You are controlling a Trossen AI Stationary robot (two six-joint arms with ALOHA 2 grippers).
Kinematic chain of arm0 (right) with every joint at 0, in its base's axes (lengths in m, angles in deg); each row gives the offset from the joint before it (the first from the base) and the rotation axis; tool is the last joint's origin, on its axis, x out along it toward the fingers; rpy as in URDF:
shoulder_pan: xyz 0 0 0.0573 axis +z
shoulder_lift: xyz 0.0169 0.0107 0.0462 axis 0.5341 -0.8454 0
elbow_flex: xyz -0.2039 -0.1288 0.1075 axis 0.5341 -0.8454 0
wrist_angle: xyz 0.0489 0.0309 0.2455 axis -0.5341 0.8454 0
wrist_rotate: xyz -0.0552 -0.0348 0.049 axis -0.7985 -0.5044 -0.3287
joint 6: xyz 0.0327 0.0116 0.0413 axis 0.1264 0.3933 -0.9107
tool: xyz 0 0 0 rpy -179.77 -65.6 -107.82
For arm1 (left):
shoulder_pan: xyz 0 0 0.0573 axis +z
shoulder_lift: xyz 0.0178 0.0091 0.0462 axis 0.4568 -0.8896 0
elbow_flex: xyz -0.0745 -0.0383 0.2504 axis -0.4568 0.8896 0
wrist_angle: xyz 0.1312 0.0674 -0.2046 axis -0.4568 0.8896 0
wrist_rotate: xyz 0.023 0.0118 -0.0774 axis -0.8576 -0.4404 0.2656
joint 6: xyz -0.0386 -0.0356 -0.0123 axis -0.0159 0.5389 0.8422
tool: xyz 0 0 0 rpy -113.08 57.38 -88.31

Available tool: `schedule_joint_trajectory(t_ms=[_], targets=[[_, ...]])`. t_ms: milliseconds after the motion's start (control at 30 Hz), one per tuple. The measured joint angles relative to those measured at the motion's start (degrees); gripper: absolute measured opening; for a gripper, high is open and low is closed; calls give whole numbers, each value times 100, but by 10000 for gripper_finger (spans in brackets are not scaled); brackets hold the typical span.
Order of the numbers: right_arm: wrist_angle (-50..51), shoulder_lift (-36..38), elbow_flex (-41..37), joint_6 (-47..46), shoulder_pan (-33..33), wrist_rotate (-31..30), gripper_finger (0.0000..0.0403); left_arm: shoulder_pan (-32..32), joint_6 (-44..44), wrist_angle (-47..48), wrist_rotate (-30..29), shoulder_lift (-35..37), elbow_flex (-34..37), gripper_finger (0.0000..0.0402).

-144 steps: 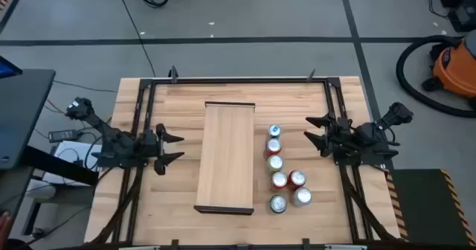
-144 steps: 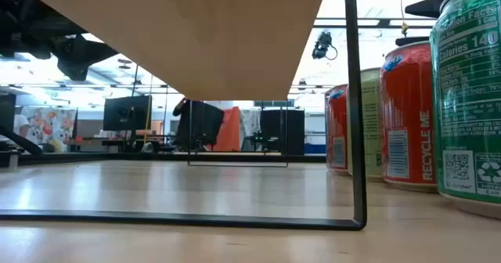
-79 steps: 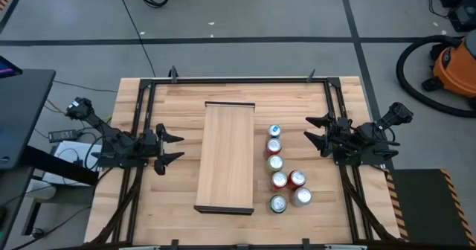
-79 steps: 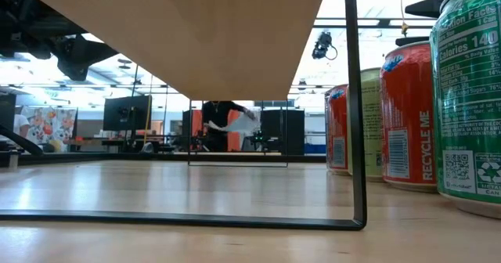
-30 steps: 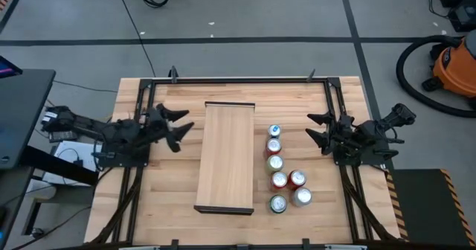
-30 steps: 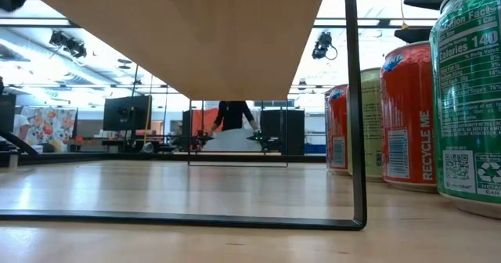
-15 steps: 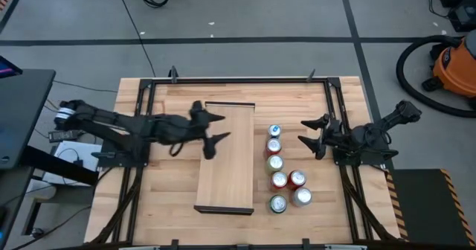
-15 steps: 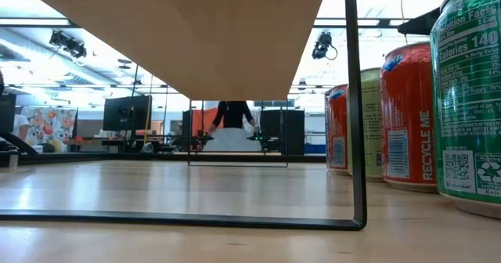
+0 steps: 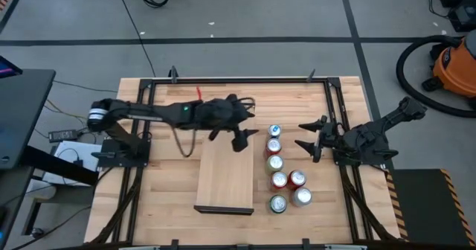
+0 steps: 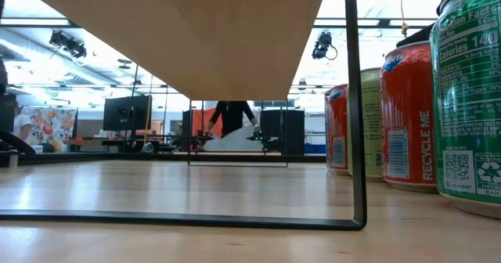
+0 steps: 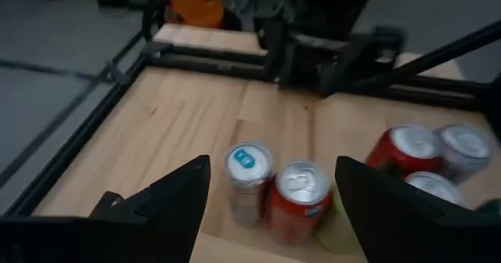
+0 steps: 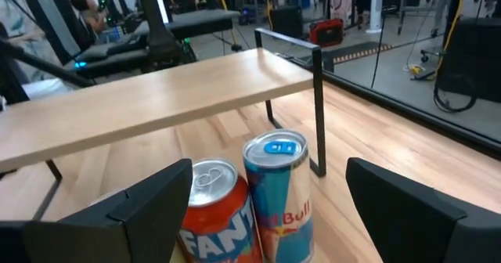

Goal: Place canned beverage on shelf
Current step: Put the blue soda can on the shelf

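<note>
High view: the cans [image 9: 274, 131] are lined up on the desk [image 9: 171, 205] beside the shelf [image 9: 223, 183], between both grippers. The left gripper [image 9: 243, 138], fingers apart, is nearer than the right gripper [image 9: 309, 140], also spread.

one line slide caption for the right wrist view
Open right gripper faces a blue can and orange can beside the shelf.

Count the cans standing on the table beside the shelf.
7, all right of the shelf: five in a row, blue-top can farthest back, and two more right of the row's near end.
</note>
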Motion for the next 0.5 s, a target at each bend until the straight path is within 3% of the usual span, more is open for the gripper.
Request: schedule_joint_trajectory(t_ms=[300,500], targets=[[1417,-413,725,-696,0,150,348,426,-7,964,585,-1394,-1406,285],[1560,-784,787,-899,1,211,348,609,-196,1194,744,-2172,-2292,286]])
